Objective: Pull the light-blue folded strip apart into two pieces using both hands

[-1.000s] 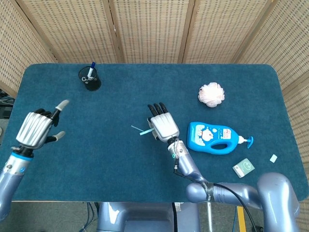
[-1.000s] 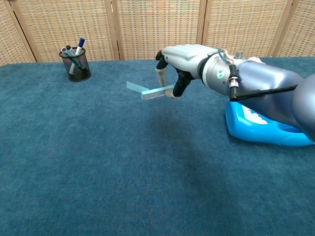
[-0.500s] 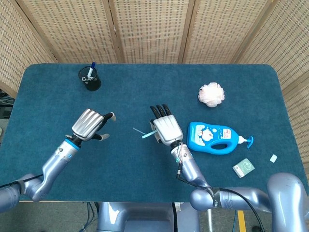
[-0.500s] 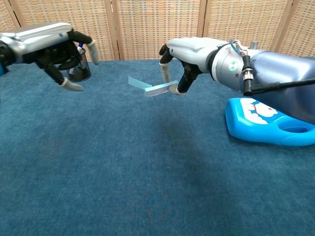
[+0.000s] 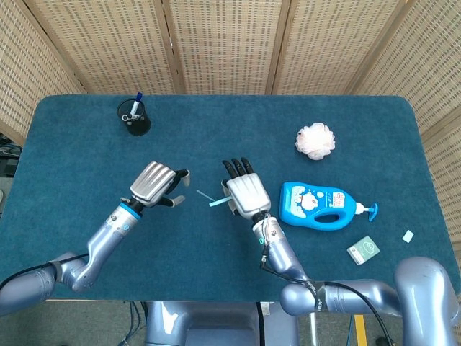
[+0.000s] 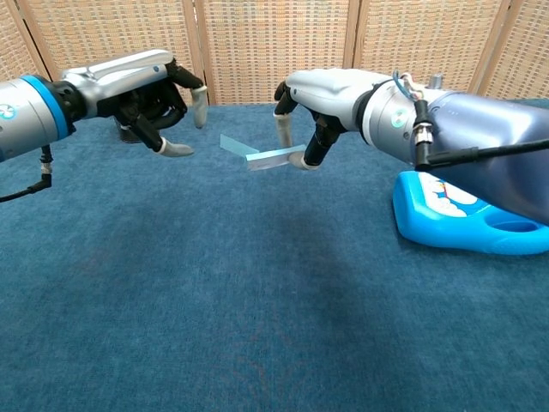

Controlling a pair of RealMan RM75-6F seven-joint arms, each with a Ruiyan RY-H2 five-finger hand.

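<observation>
Above mid-table, your right hand [image 6: 310,110] pinches the light-blue strip [image 6: 257,155]; bring the empty, partly open left hand [image 6: 159,96] to its free end, pinch firmly, then pull outward.

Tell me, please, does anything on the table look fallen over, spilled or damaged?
The blue pump bottle lies on its side right of the right hand; nothing looks spilled. The light-blue strip looks whole, still folded.

Strip [image 5: 211,199] held above table [image 5: 86,130] in right hand [image 5: 245,192]
</observation>
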